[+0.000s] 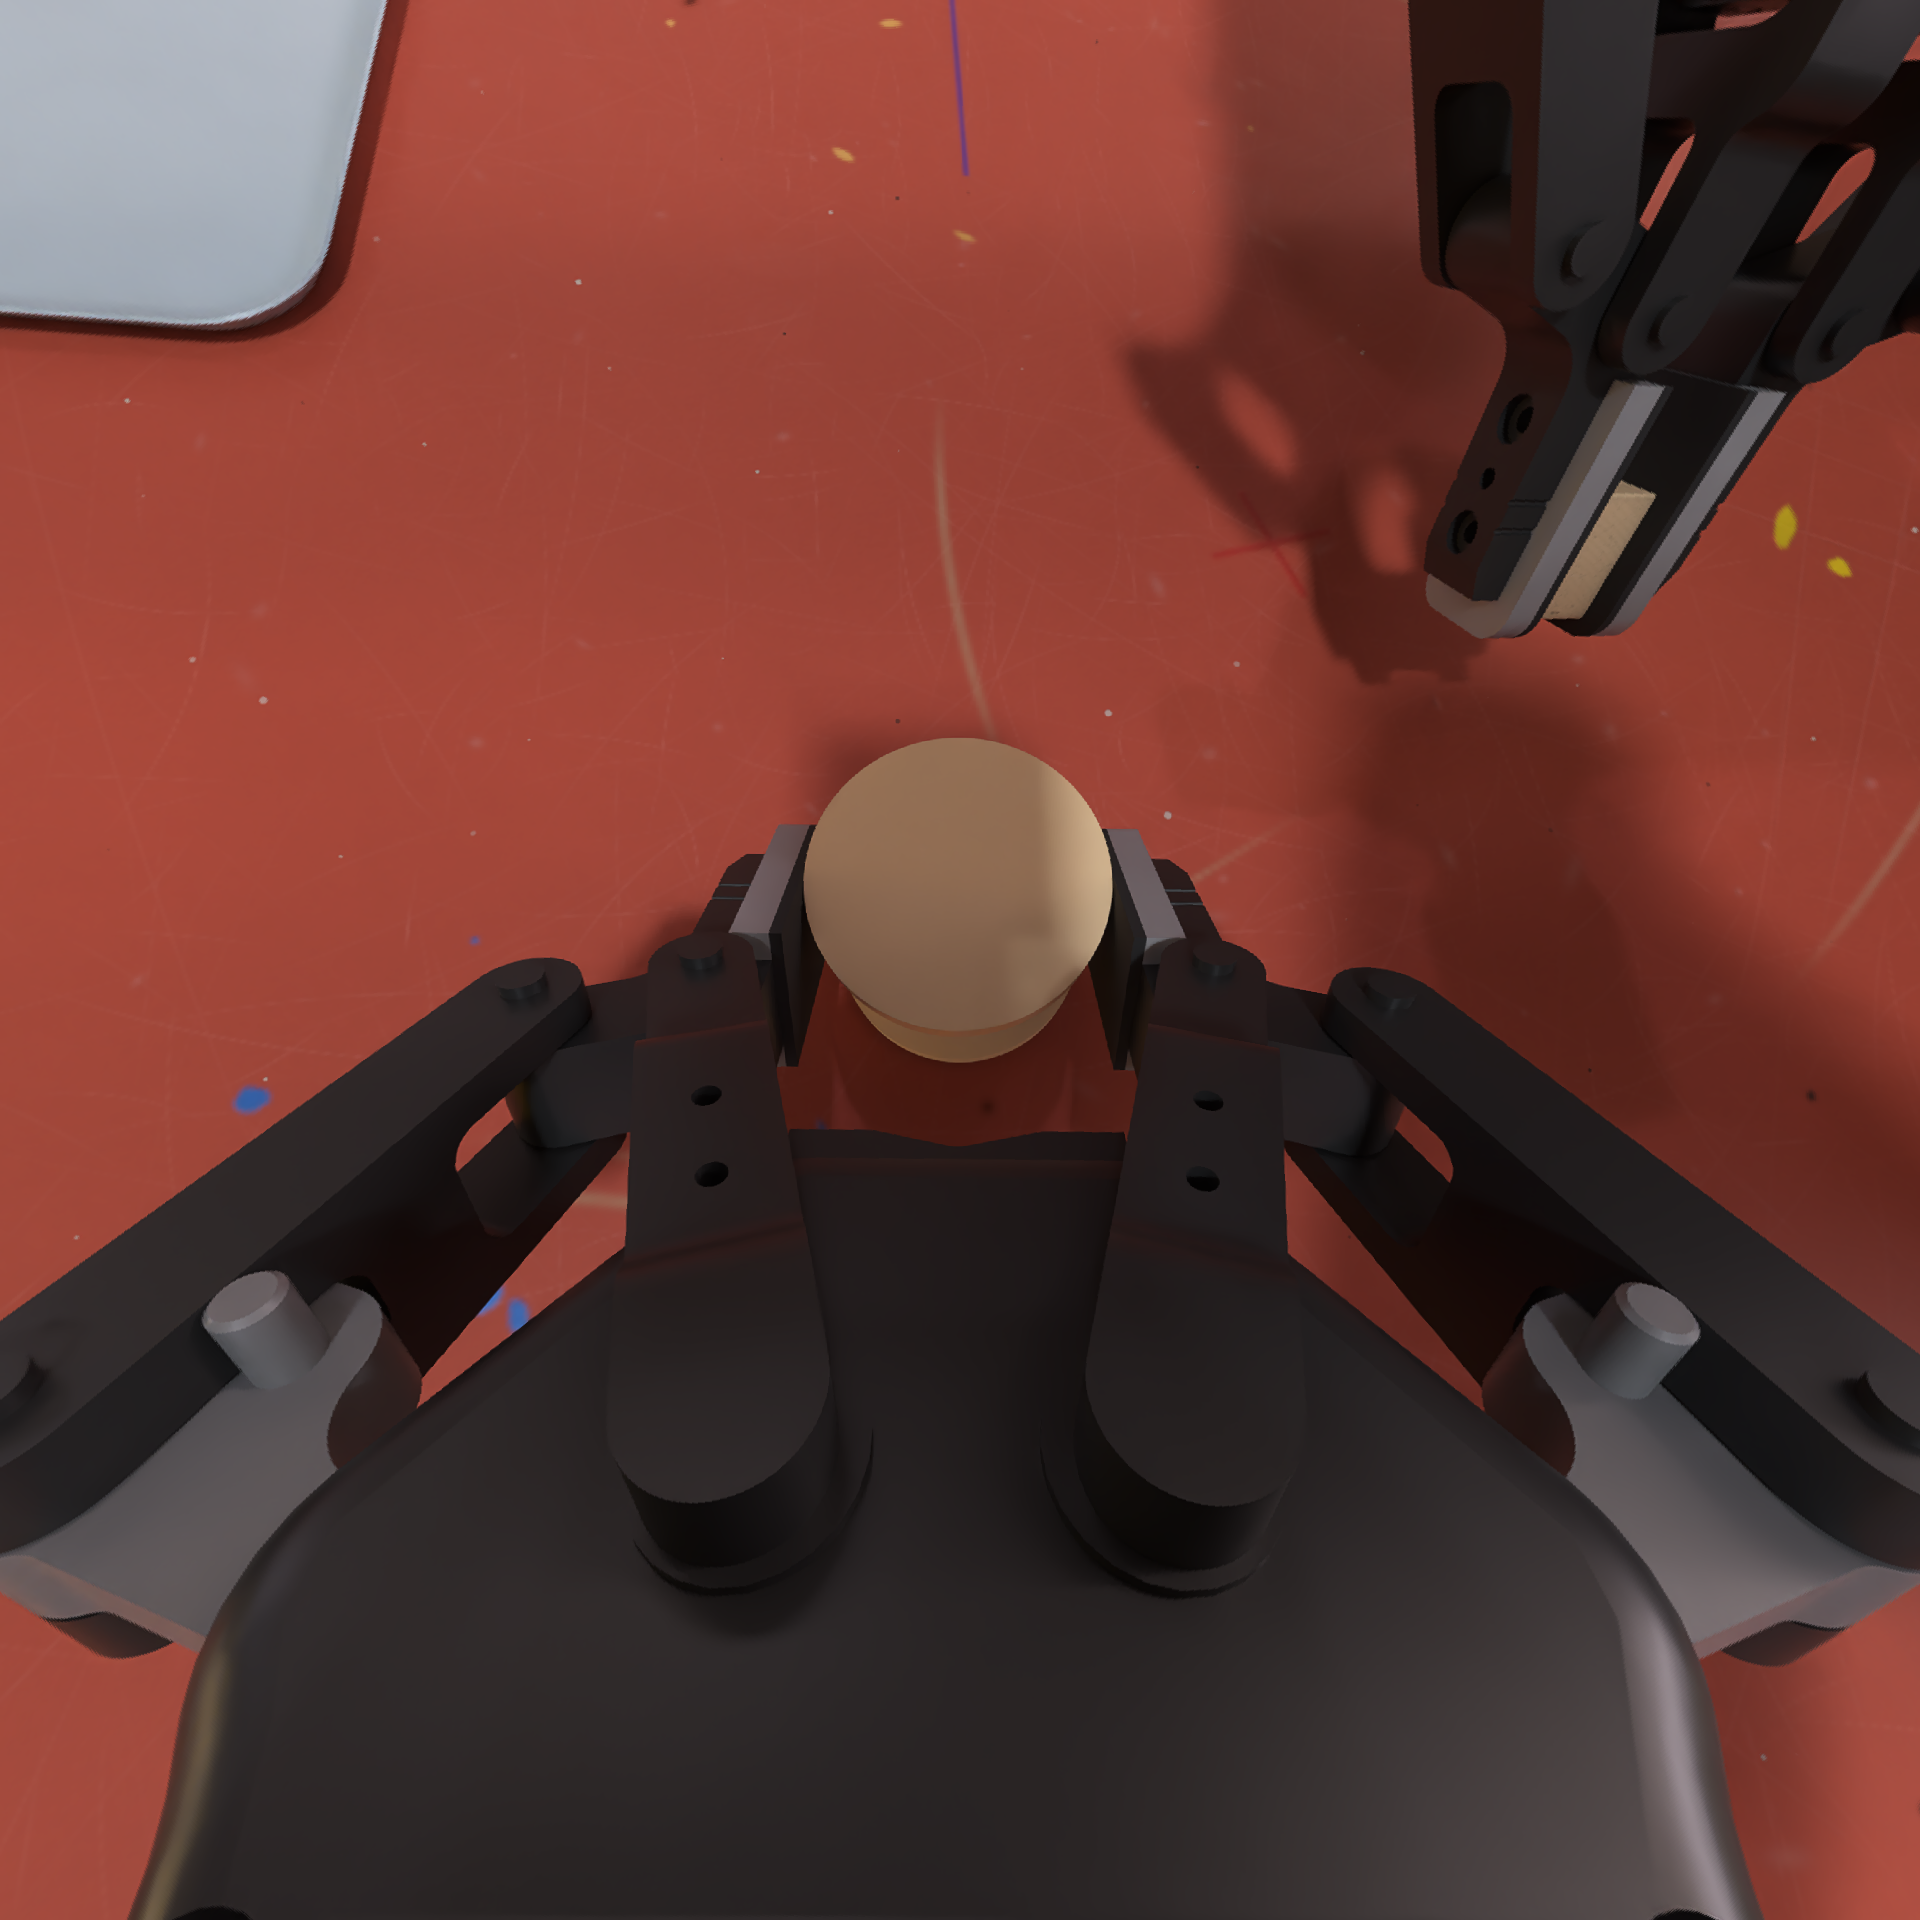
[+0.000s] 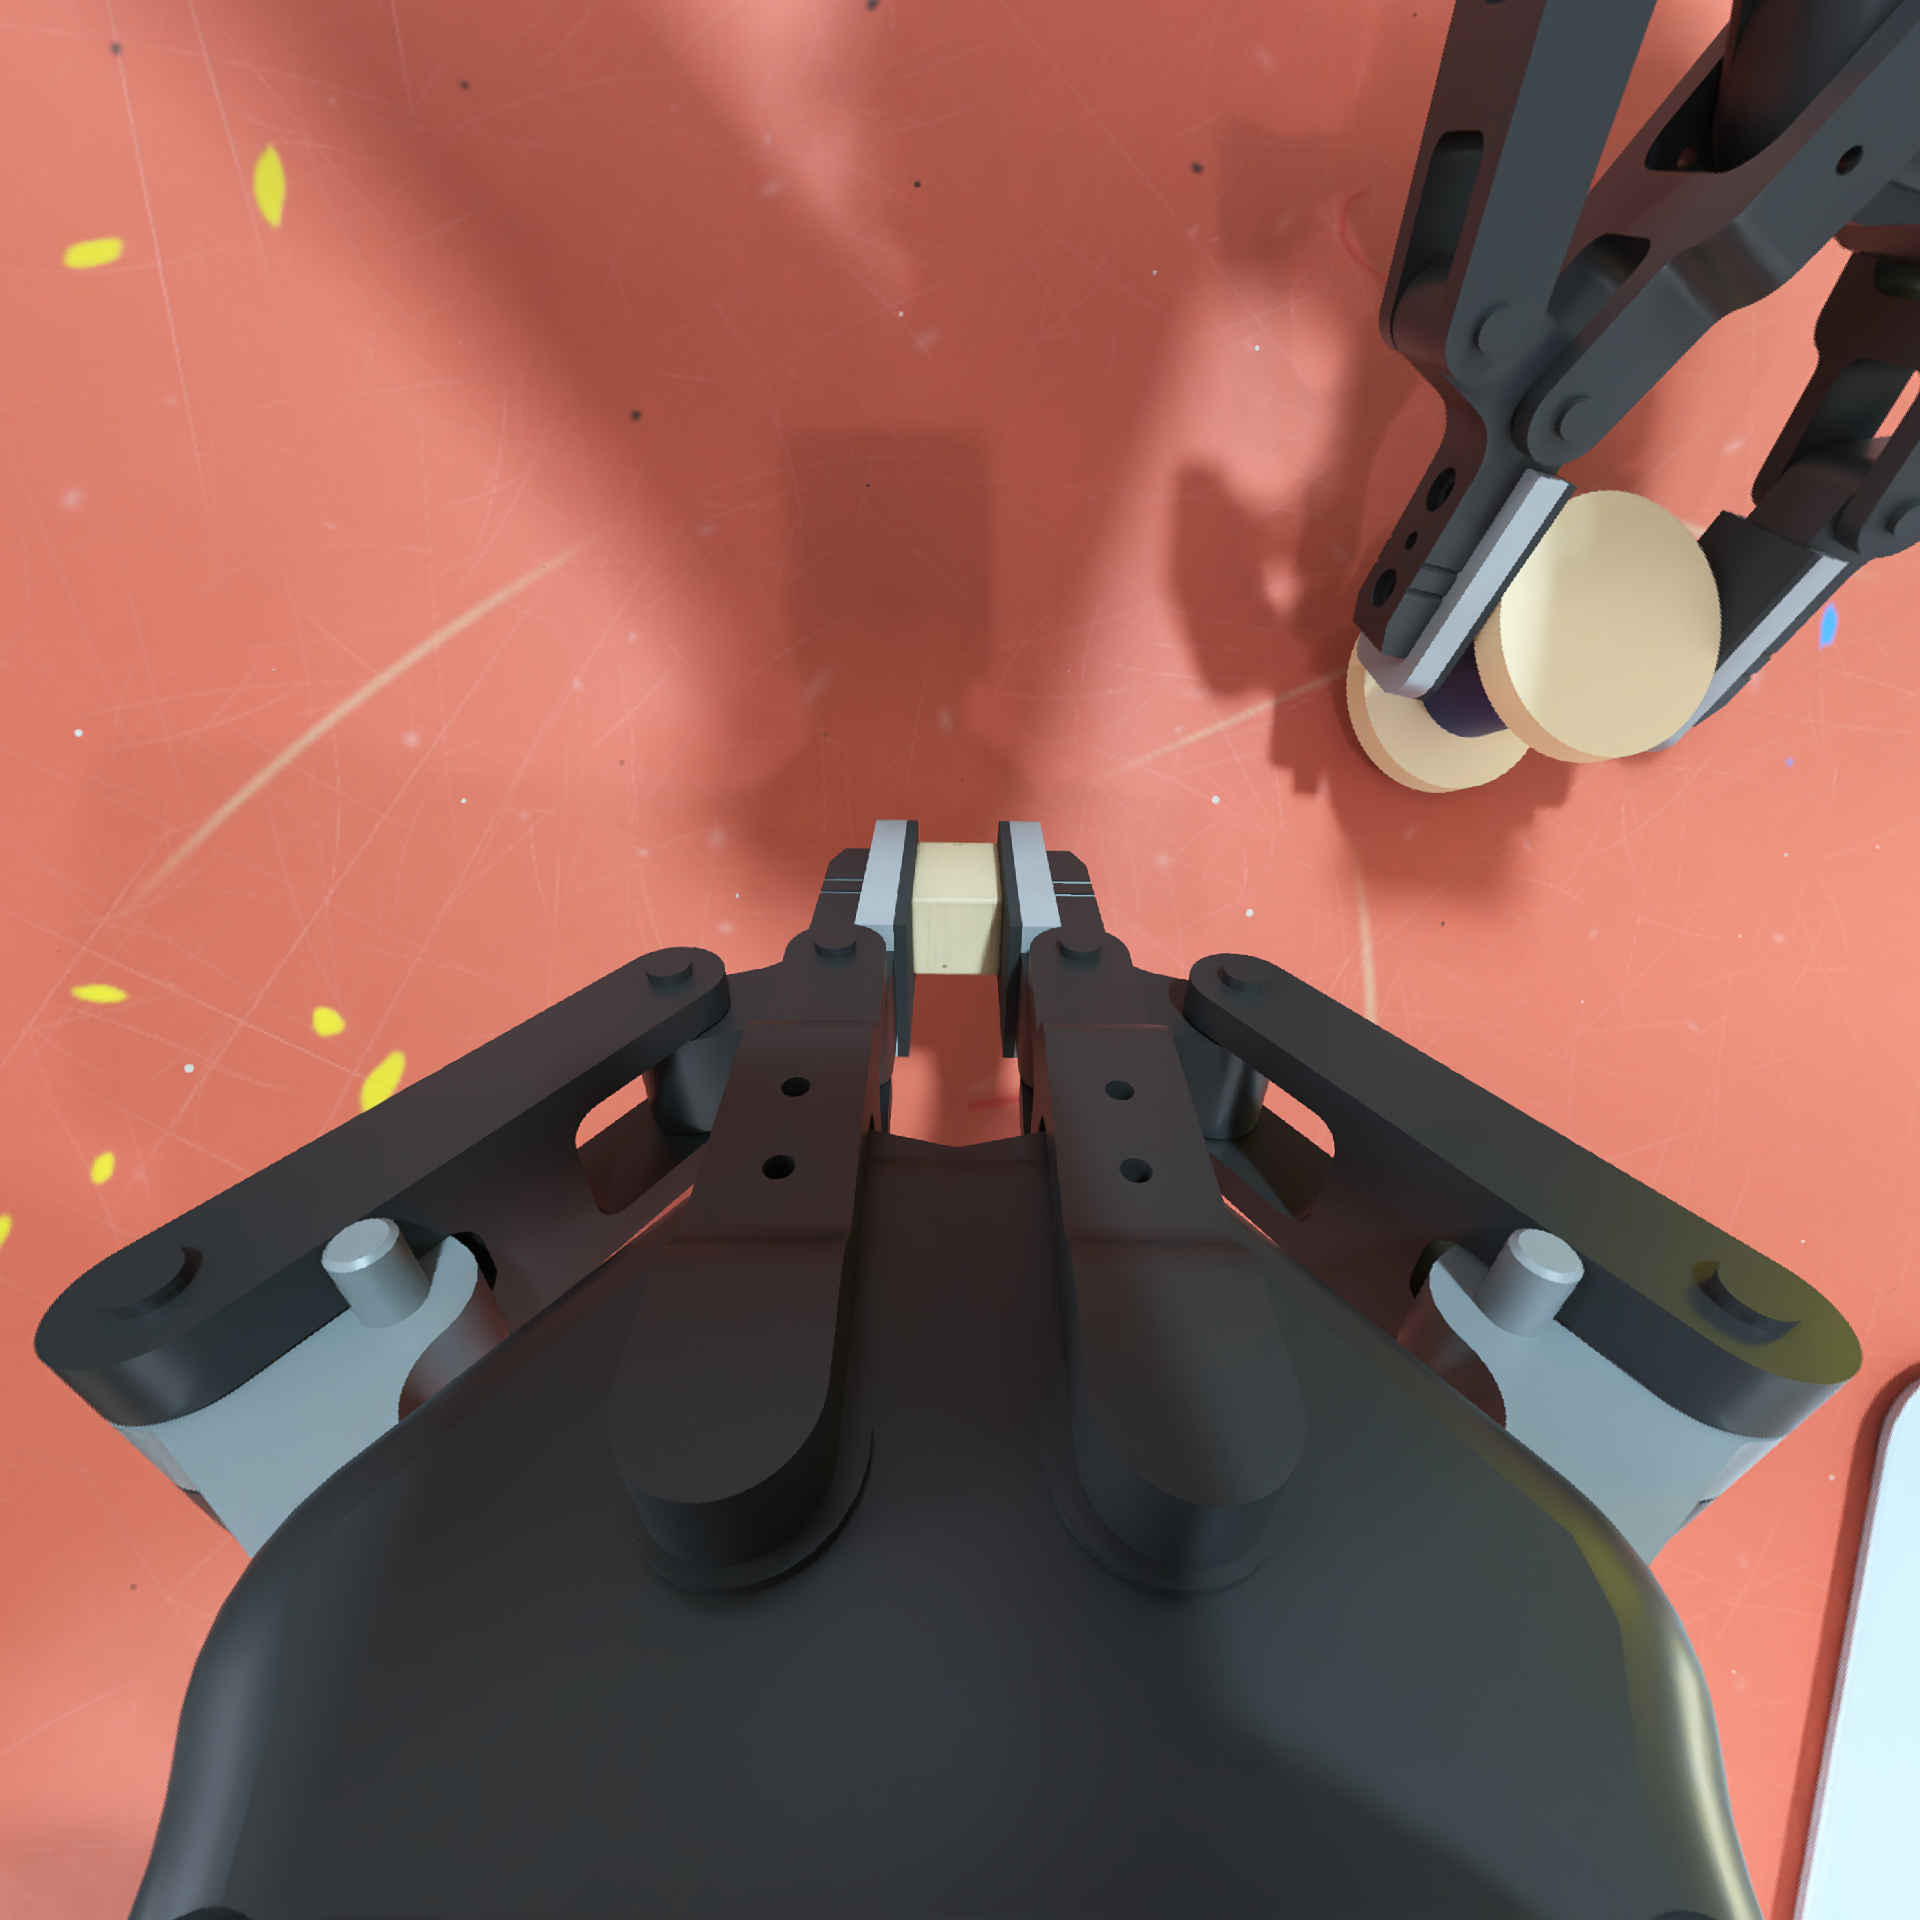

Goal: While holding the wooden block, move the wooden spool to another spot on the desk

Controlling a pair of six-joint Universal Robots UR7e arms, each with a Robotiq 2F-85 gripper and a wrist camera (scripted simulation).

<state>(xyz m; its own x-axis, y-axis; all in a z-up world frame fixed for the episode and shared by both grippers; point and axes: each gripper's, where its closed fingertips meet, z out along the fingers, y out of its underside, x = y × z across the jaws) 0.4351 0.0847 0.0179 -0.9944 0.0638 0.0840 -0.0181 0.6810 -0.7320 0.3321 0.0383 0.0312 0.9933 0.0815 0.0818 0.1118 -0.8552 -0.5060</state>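
In the left wrist view my left gripper [image 1: 956,862] is shut on the wooden spool [image 1: 956,883], its pads pressing both sides of the round top flange. The right wrist view shows the same spool [image 2: 1600,623] at the upper right, held by the left gripper [image 2: 1558,686], with a dark core and its lower flange at or just above the red desk [image 2: 520,416]. My right gripper [image 2: 956,842] is shut on the small pale wooden block [image 2: 956,909] and holds it above the desk. It also shows in the left wrist view [image 1: 1548,618] at the upper right with the block [image 1: 1595,561].
A pale grey flat slab with rounded corners [image 1: 156,156] lies on the desk at the far left; its edge also shows in the right wrist view [image 2: 1870,1662]. The red desk [image 1: 623,571] carries scratches and small yellow and blue specks.
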